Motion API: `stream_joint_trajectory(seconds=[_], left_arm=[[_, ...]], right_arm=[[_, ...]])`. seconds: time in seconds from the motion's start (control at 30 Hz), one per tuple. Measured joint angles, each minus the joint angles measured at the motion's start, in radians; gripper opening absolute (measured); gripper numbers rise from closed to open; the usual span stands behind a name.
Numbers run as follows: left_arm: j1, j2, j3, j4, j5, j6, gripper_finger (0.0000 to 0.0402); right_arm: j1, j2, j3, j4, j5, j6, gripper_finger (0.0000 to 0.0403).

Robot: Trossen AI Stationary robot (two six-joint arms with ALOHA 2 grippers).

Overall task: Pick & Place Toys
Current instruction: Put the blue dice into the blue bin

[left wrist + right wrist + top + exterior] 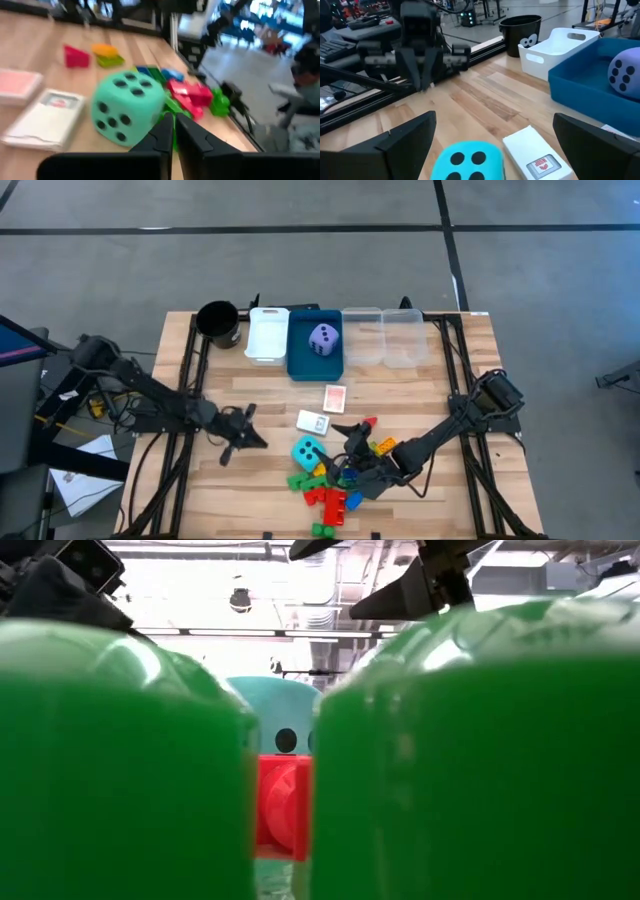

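The left gripper (232, 436) is pinched fully shut on nothing, moving just left of the cyan die (308, 451), not touching it. The right gripper (352, 452) is spread wide and empty over the brick pile (335, 480), right beside that die. The lavender die (323, 339) is sat in the blue tray (300, 362). Two card packs (313, 422) are laid between tray and pile.

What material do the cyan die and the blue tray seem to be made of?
Cyan die: probably soft foam or plush, matte, with rounded edges and dark dots. Blue tray: likely hard plastic, smooth, slightly glossy, with thin straight walls.
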Motion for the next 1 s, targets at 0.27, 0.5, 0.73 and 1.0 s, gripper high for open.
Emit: stream_joint_trajectory(seconds=[0.27,0.5,0.73,1.0], left_arm=[[-0.095,0.331,0.212,-0.003,-0.004,0.038,0.0000],[-0.092,0.560,0.377,-0.006,-0.007,0.043,0.0000],[-0.090,0.642,0.527,-0.167,-0.189,0.082,0.0000],[-0.090,0.643,0.634,-0.415,-0.452,0.143,0.0000]], right_arm=[[0.039,0.000,0.000,0.019,-0.001,0.003,0.0395],[0.051,0.000,0.000,0.012,0.019,0.003,0.0395],[0.044,-0.001,0.001,0.008,0.020,-0.021,0.0395],[0.044,-0.001,0.001,0.008,0.018,-0.023,0.0395]])
